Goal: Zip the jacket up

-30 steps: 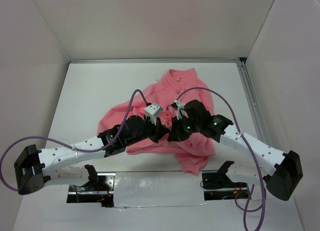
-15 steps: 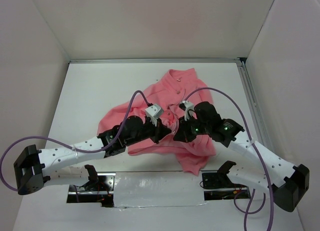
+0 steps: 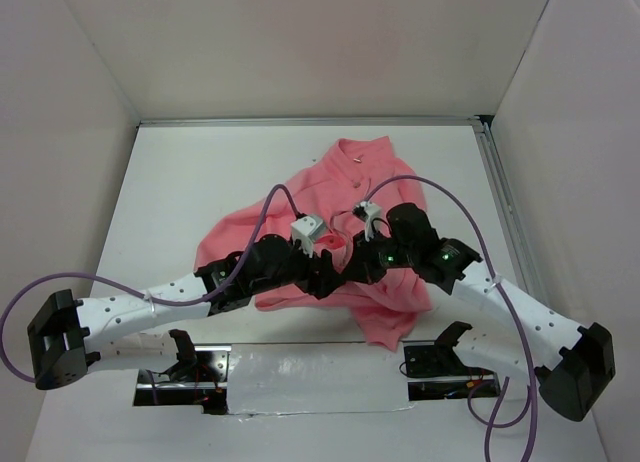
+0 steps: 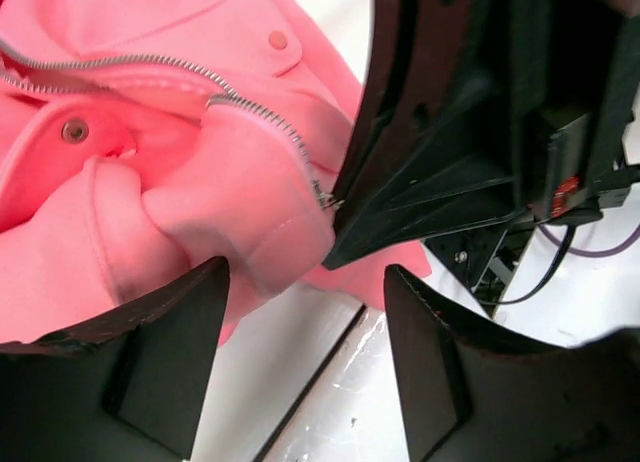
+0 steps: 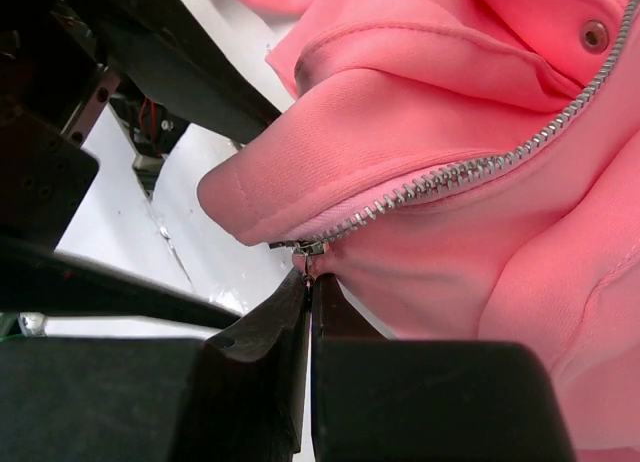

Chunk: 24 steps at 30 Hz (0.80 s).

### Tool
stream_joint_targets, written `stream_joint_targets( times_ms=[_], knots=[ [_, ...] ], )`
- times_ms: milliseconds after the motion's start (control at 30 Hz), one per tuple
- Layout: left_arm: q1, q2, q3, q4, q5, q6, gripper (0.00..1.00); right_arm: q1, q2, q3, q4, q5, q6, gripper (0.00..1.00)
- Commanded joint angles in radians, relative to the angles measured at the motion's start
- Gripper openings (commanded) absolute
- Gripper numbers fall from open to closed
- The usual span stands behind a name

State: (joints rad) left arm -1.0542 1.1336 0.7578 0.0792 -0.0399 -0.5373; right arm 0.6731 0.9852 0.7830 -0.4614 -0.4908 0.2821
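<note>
Left gripper (image 4: 305,282) near jacket (image 4: 200,192), right gripper (image 5: 308,307)

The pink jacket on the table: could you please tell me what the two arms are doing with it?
Both arms are working on zipping the jacket, which lies crumpled on the table. The right gripper is shut on the zipper pull at the low end of the zipper teeth. The left gripper is open beside a fold of the hem, holding nothing. The zipper looks largely undone.

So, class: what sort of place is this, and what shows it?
Probably a robot lab test cell: a white table boxed in by plain walls, left arm and right arm bolted at its near edge, and a lone pink jacket.
</note>
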Motion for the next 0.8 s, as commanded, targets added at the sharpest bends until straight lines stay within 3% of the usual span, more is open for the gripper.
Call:
stream_joint_targets(
  times_ms=[0, 300, 367, 533, 767],
  knots=[
    [-0.006, -0.031, 0.040, -0.019, -0.021, -0.073, 0.74, -0.009, -0.048, -0.021, 0.113, -0.046, 0.023, 0.00],
    [0.028, -0.040, 0.045, -0.076, -0.074, -0.370, 0.64, -0.006, -0.020, -0.051, 0.161, -0.095, 0.020, 0.00],
    [0.030, -0.064, 0.044, -0.122, -0.074, -0.468, 0.67, -0.006, -0.017, -0.047, 0.158, -0.078, 0.020, 0.00],
    [0.030, -0.124, 0.031, -0.168, -0.066, -0.565, 0.66, -0.006, -0.020, -0.051, 0.171, -0.066, 0.031, 0.00],
    [0.030, -0.078, 0.021, -0.039, 0.032, -0.587, 0.59, -0.003, -0.011, -0.057, 0.217, -0.071, 0.060, 0.00]
  ],
)
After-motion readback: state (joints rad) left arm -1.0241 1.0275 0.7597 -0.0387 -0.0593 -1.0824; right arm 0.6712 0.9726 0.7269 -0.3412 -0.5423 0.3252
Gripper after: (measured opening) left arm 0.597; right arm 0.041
